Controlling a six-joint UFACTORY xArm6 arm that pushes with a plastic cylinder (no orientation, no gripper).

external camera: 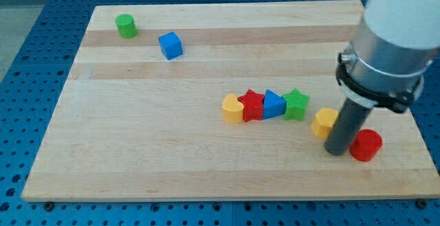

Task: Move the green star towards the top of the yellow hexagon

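The green star (297, 105) sits at the right end of a touching row of blocks in the middle right of the board. The yellow hexagon (324, 123) lies just to its lower right, partly hidden by my rod. My tip (337, 150) rests on the board right of and below the hexagon, touching or nearly touching it. The tip is below and to the right of the green star, with the hexagon between them.
The row left of the star holds a blue triangle (273, 104), a red star (252, 105) and a yellow heart-like block (233, 108). A red cylinder (366, 145) sits right of my tip. A green cylinder (126, 25) and blue cube (170, 45) lie top left. The wooden board (137, 150) ends close below.
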